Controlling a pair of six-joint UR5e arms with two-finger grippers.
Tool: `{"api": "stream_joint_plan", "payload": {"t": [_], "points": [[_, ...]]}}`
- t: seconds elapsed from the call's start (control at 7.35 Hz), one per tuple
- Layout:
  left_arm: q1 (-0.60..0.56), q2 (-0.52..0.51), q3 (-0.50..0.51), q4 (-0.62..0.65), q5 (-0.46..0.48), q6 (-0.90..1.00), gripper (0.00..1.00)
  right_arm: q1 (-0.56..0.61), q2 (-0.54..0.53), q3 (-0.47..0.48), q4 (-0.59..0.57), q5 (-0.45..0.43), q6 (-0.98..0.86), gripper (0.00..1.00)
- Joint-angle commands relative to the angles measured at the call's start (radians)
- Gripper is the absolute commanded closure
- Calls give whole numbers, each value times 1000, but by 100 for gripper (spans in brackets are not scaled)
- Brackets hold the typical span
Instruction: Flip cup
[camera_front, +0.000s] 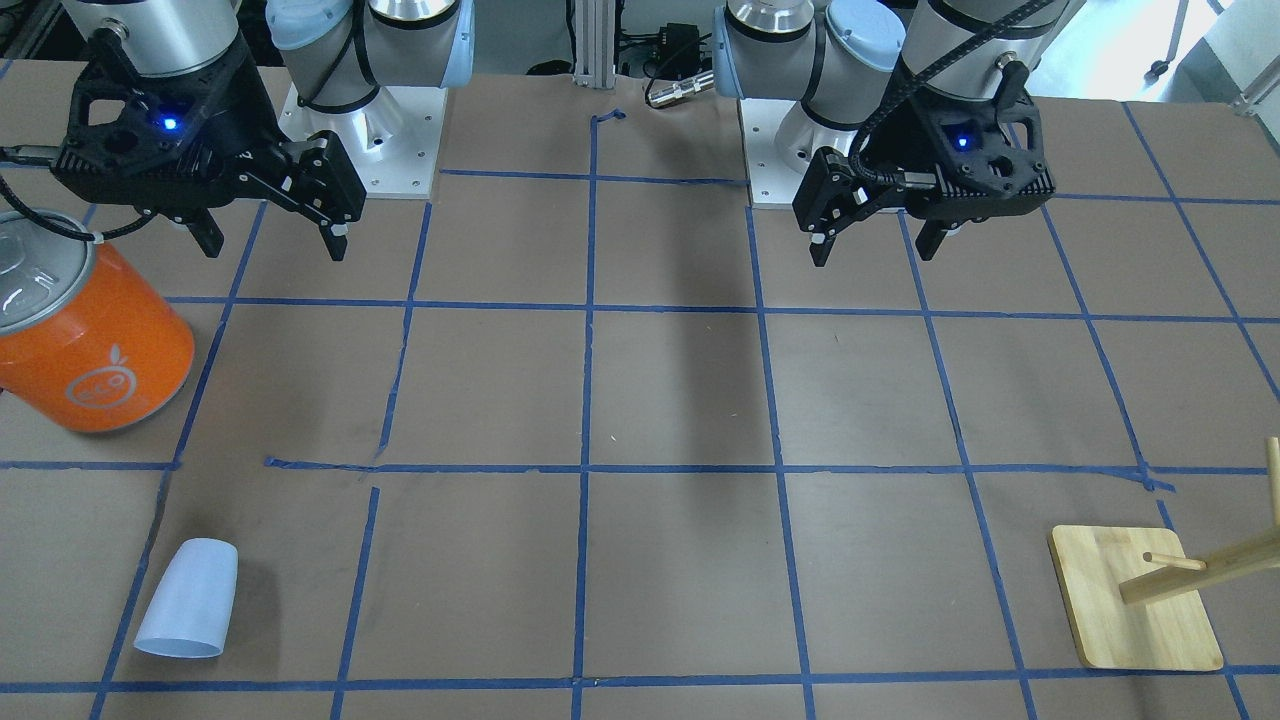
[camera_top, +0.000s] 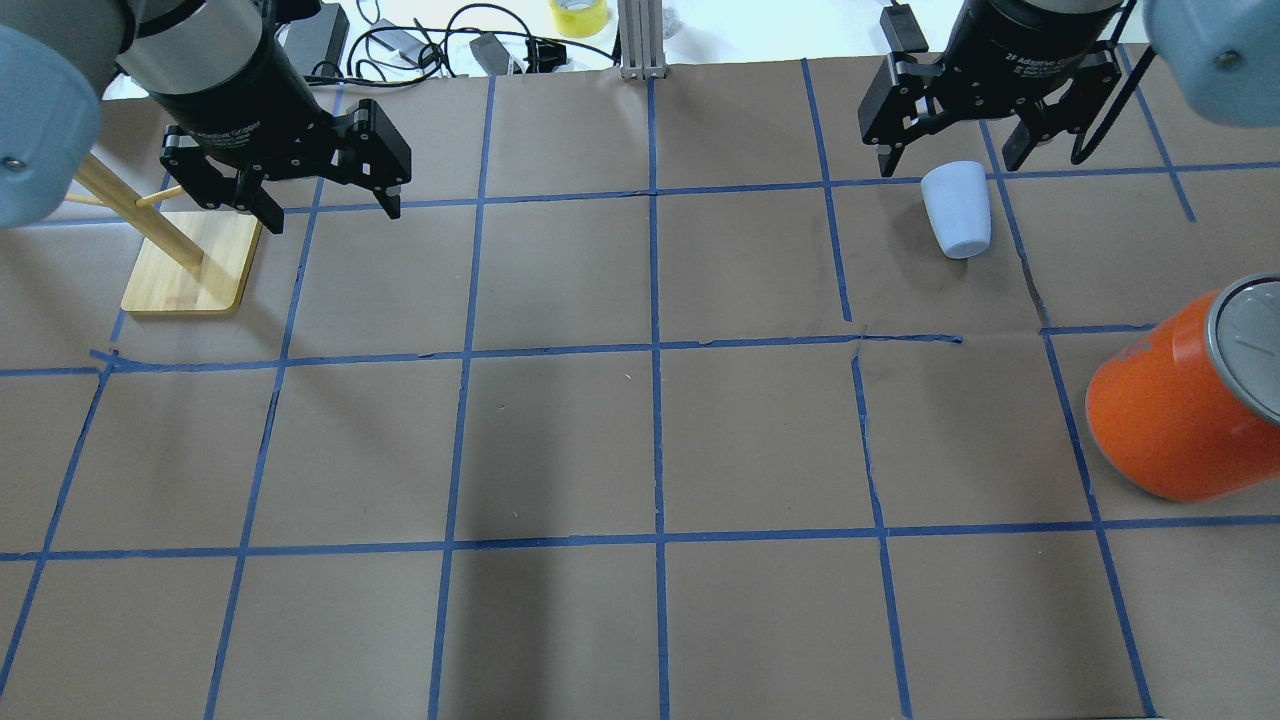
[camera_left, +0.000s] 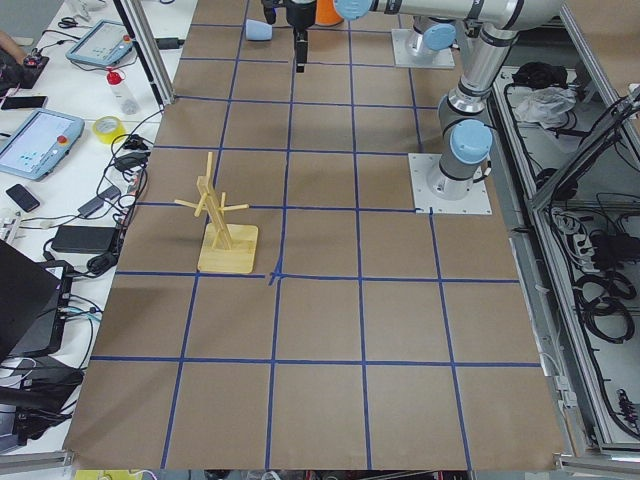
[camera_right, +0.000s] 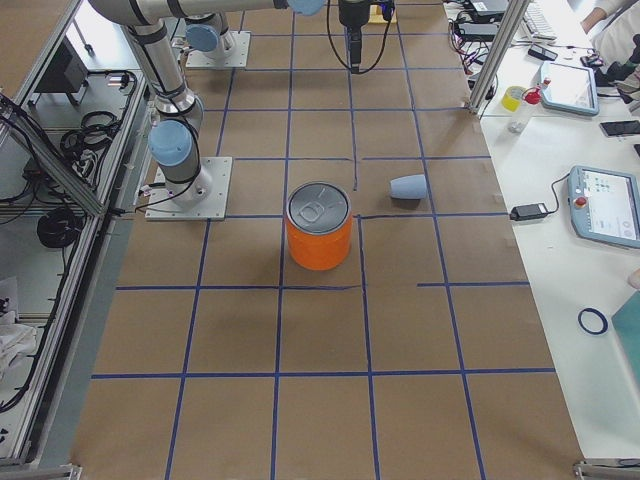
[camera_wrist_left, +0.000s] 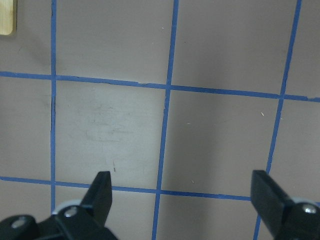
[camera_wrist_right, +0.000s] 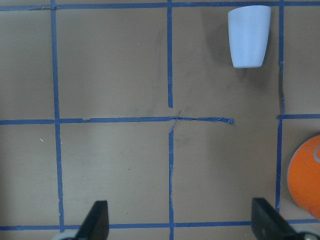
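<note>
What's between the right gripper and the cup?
Only brown paper and blue tape lines lie between the right gripper and the cup, as the front-facing view shows; the orange can stands aside.

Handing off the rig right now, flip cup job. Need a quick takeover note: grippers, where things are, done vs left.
Left gripper: open, empty, above bare table.
Right gripper: open, empty, above the table, touching nothing.
Cup: lying on its side on the right arm's half, mouth pointing away from the robot. It is apart from the orange can, which stands upright nearer the robot.
Done: nothing visible; the cup is not grasped.
Left: grasp the cup, probably with the right gripper as the nearer one, and flip it.
</note>
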Motion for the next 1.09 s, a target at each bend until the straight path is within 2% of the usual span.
{"api": "stream_joint_plan", "payload": {"t": [0.0, 0.14, 0.95], "points": [[0, 1, -1, 0, 0, 0, 0, -4, -3, 4, -6, 10, 2, 0], [0, 1, -1, 0, 0, 0, 0, -4, -1, 6, -39, 10, -4, 0], [0, 1, 1, 0, 0, 0, 0, -4, -29, 7, -47, -4, -10, 0]]}}
